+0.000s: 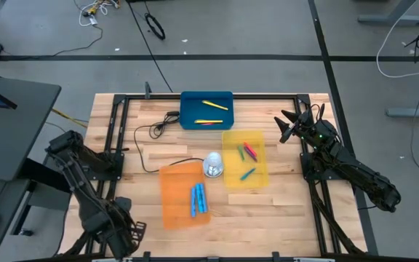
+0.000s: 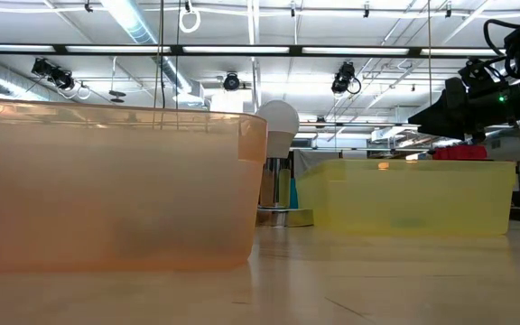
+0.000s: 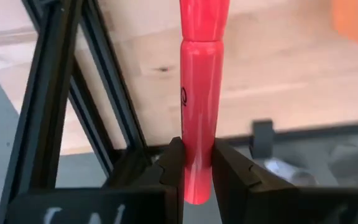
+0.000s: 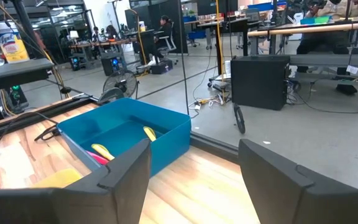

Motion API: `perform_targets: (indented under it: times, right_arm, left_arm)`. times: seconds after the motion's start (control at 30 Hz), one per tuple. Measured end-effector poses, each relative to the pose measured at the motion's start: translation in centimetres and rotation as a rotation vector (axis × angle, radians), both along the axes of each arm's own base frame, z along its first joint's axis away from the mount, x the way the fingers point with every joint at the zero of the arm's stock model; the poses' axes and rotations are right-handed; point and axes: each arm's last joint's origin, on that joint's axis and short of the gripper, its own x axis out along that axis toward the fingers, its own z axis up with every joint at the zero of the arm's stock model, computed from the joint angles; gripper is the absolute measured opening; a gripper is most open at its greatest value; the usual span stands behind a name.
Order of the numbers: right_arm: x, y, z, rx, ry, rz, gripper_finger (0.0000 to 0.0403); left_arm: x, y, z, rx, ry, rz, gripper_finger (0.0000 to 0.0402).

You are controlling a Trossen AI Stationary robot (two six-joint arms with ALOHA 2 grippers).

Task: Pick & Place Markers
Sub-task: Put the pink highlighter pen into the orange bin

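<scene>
My left gripper [image 3: 196,152] is at the table's near left corner [image 1: 122,231], over the black frame, and is shut on a red marker [image 3: 201,93]. My right gripper [image 4: 194,149] waits open and empty near the far right of the table [image 1: 288,125], pointing toward the blue tray [image 4: 129,134]. Yellow markers [image 1: 214,106] and a red one lie in the blue tray [image 1: 188,116]. Red, green and blue markers [image 1: 247,153] lie in the yellow tray [image 1: 260,178]. Light blue markers [image 1: 198,199] lie in the orange tray [image 1: 173,200]. My left gripper pinches the red marker between its two fingers [image 3: 171,165], near one end of the barrel [image 3: 197,134]. The marker runs along the fingers and sticks out forward past their tips. It is lifted clear of the table.
A small stand with a white round top [image 1: 213,165] sits between the orange and yellow trays. A black cable [image 1: 155,131] loops across the wood left of the blue tray. Black frame rails [image 1: 115,145] run along the table's left and right sides.
</scene>
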Motion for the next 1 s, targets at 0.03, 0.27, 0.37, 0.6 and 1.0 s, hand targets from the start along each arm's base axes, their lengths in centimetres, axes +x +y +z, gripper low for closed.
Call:
perform_targets:
  times: [0.03, 0.27, 0.37, 0.6, 1.0]
  right_arm:
    - [0.0, 0.0, 0.0, 0.0, 0.0, 0.0, 0.0245]
    - [0.0, 0.0, 0.0, 0.0, 0.0, 0.0, 0.0245]
    - [0.0, 0.0, 0.0, 0.0, 0.0, 0.0, 0.0245]
    - [0.0, 0.0, 0.0, 0.0, 0.0, 0.0, 0.0245]
    - [0.0, 0.0, 0.0, 0.0, 0.0, 0.0, 0.0245]
  left_arm:
    - [0.0, -0.1, 0.5, -0.01, -0.013, -0.01, 0.0057]
    - [0.4, -0.3, 3.1, -0.041, -0.111, -0.009, 0.0057]
    - [0.4, -0.3, 3.1, -0.039, -0.114, -0.002, 0.0057]
    - [1.5, 0.4, 3.1, -0.044, -0.099, 0.06, 0.0057]
    - [5.9, 4.3, 4.0, -0.076, -0.116, 0.127, 0.0057]
